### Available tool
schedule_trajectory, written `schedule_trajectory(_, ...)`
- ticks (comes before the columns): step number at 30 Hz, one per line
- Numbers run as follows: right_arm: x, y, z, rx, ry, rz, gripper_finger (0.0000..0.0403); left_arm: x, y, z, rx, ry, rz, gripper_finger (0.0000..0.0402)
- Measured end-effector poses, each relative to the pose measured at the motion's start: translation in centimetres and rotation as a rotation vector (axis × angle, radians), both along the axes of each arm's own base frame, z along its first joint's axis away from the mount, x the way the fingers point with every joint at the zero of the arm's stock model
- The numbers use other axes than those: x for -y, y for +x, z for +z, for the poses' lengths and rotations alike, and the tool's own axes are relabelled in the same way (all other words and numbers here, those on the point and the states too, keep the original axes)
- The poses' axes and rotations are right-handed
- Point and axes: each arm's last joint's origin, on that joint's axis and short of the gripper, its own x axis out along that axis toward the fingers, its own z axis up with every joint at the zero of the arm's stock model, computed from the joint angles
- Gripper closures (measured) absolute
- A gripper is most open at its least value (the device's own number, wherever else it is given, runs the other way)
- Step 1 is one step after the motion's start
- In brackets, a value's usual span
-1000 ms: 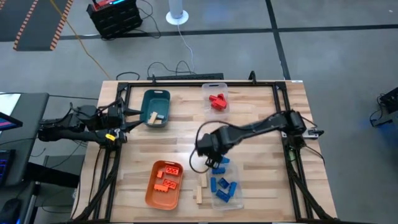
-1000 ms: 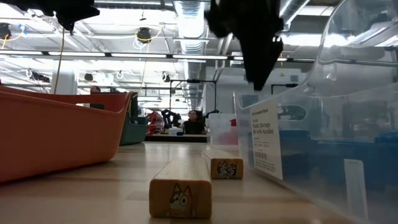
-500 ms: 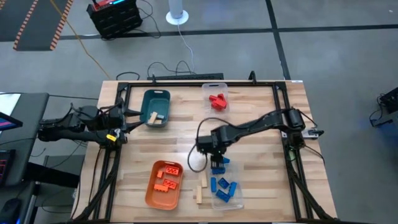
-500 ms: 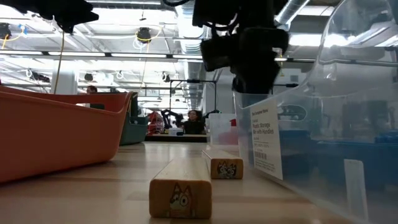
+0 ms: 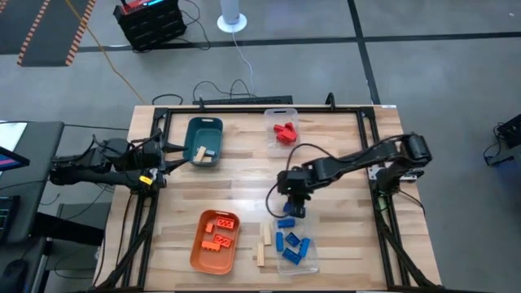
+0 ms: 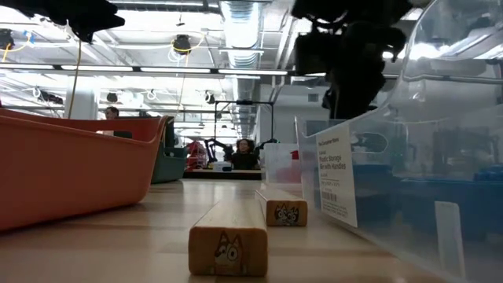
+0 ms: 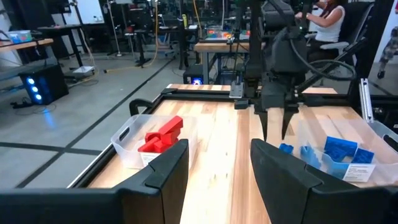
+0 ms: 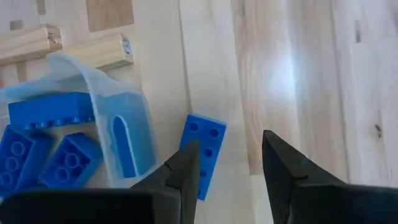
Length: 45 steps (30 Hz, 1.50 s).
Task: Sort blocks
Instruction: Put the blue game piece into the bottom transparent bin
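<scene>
The right arm reaches in from the right edge to mid-surface, its gripper (image 5: 295,203) pointing straight down, jaws apart and empty. The left arm (idle) lies folded at the left edge, its gripper (image 5: 172,160) open.

White label (image 6: 336,174) on the clear bin (image 6: 440,141) read "Plastic Storage Bin with Handles"; smaller print below too small to read. Wood blocks (image 6: 228,238) carried cartoon dog faces, no text.
</scene>
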Motion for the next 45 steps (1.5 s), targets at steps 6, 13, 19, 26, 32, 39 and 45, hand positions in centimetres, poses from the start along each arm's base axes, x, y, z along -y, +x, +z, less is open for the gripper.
schedule_trajectory(6, -0.3, -2.7, -0.9, 0.151, 0.004, 0.020, 0.0267, 0.0, 0.0, 0.1, 0.007, 0.004, 0.012, 0.0233)
schedule_trajectory(13, -0.7, -4.7, -3.1, 0.177, -0.030, 0.114, 0.0271, -0.2, -0.1, 0.1, 0.009, 0.011, 0.065, 0.0233)
schedule_trajectory(19, -0.6, -5.0, -3.6, 0.188, -0.044, 0.181, 0.0271, -0.3, -0.1, 0.1, 0.005, 0.012, 0.104, 0.0233)
schedule_trajectory(26, -0.4, -5.0, -3.9, 0.220, 0.004, 0.222, 0.0271, -0.3, -0.1, 0.0, -0.005, 0.012, 0.115, 0.0233)
schedule_trajectory(32, -0.5, -4.4, -3.9, 0.278, -0.004, 0.271, 0.0271, -0.4, -0.1, 0.0, -0.008, 0.015, 0.135, 0.0233)
schedule_trajectory(39, -0.8, -3.7, -5.2, 0.279, 0.031, 0.309, 0.0271, -0.4, -0.1, -0.1, -0.010, 0.015, 0.136, 0.0233)
schedule_trajectory(45, -0.8, -3.4, -6.1, 0.259, 0.023, 0.327, 0.0290, -0.4, -0.1, -0.1, -0.017, 0.015, 0.140, 0.0233)
